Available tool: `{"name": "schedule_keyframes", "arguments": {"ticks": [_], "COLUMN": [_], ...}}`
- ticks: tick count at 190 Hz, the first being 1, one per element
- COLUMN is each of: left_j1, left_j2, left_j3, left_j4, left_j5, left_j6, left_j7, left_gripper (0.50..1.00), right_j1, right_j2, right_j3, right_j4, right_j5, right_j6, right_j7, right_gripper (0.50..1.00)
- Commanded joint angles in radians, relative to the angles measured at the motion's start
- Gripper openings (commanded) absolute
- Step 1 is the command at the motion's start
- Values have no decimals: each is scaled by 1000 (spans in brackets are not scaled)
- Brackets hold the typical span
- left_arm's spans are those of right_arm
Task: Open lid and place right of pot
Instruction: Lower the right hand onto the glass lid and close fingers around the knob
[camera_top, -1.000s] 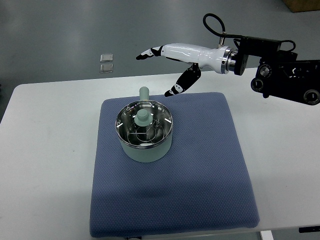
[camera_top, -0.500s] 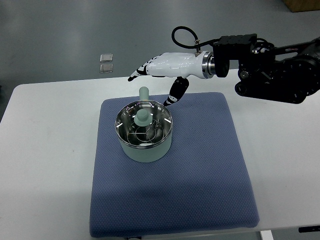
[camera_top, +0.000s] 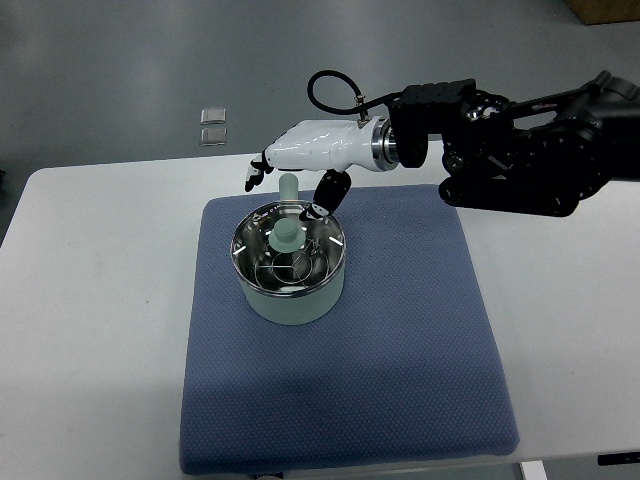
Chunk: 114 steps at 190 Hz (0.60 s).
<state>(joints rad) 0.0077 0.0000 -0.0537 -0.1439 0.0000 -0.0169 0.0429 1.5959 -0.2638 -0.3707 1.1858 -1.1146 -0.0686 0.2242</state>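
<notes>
Right hand (camera_top: 300, 165) spread (holding nothing), just behind and above lid (camera_top: 288, 238), lid on pot (camera_top: 291, 290)

Right hand (camera_top: 300, 165) extended leftward, fingers (camera_top: 256, 174) spread, empty
</notes>
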Motion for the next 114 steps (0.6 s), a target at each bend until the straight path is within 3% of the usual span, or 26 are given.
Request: {"name": "schedule_keyframes", "arguments": {"ticks": [1, 114], "left_j1": [0, 0], "left_j2": [0, 0], "left_j3": [0, 0], "left_j4": [0, 0], "left_j5": [0, 0], "left_j6": [0, 0], "left_j7": [0, 0], "left_gripper": [1000, 1000], "right_j1": [-7, -39], "right_j2": [11, 43], "right_j3": [0, -27], "right_j4": [0, -12], "right_j5": [2, -8], "right_j6": [0, 1], "right_j7": [0, -2], "right_gripper": [799, 797]}}
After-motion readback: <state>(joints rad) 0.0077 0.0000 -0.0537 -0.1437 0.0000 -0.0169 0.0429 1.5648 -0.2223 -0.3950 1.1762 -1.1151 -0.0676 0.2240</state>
